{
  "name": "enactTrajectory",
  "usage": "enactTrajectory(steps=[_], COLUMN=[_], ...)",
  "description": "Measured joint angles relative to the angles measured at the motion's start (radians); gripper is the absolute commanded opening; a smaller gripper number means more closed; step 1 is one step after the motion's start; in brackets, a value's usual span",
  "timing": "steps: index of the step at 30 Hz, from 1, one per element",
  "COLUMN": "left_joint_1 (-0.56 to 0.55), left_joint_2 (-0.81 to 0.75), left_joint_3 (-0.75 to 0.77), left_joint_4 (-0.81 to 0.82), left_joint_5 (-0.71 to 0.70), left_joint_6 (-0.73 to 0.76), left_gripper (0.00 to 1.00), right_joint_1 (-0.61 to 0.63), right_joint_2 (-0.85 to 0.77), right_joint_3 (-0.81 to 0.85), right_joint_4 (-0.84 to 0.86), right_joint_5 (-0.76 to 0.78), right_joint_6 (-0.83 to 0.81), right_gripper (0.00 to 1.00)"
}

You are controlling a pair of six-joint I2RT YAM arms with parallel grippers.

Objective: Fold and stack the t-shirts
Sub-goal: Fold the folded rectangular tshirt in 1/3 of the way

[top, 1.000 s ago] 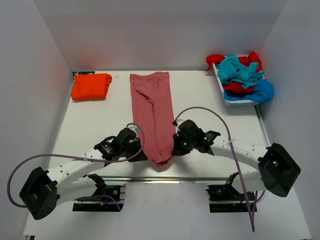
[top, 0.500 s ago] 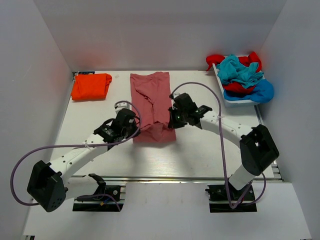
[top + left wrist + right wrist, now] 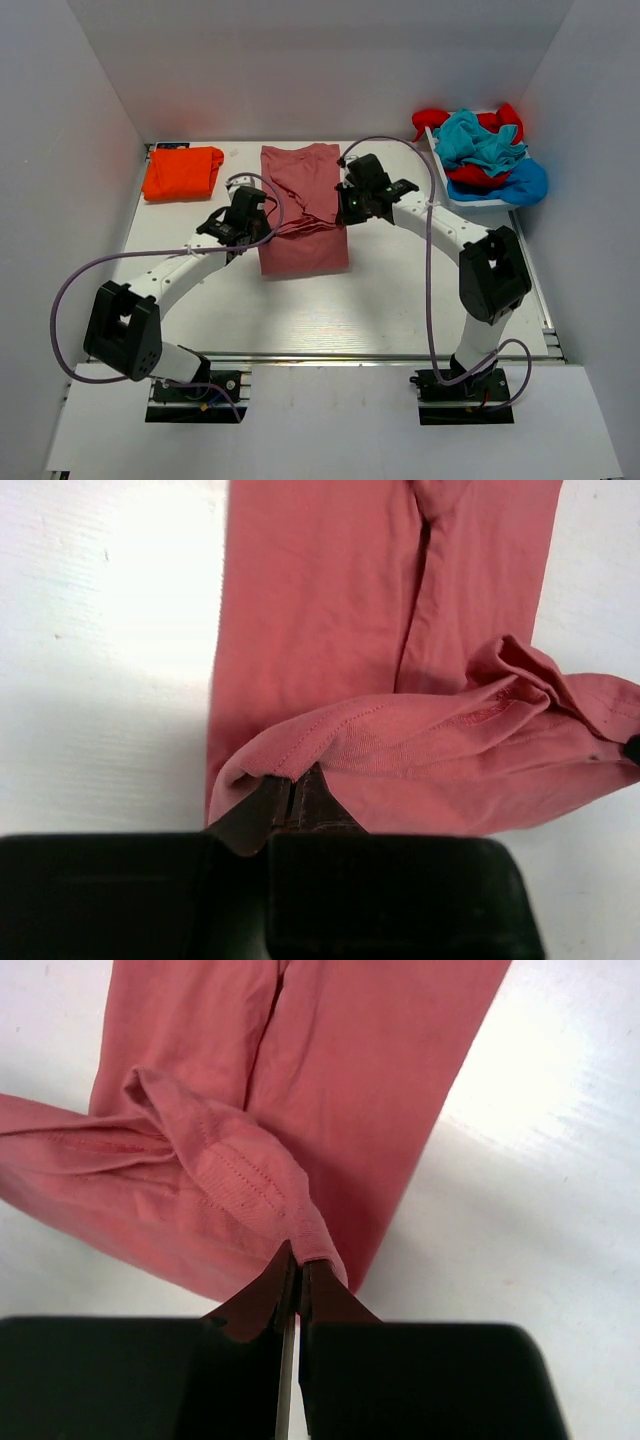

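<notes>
Pinching one pink-red t-shirt are the left hand and the right hand.

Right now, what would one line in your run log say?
pink shirt: near end lifted, half folded | left gripper: shut on it | right gripper: shut on it | orange shirt: folded

High overview, wrist close-ups, sharing pink shirt
</notes>
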Motion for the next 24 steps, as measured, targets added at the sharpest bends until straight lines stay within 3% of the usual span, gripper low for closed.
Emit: enactTrajectory(steps=[24], left_joint_1=[0.171], left_joint_2=[0.322], left_joint_3=[0.217], left_joint_4=[0.112], left_joint_5=[0.245], left_joint_6=[0.124], left_gripper=[0.00], right_joint_1=[-0.106], right_joint_2=[0.276], right_joint_3=[0.256], right_joint_4=[0.005], right_joint_5=[-0.071], right_joint_6=[-0.084], right_gripper=[0.00])
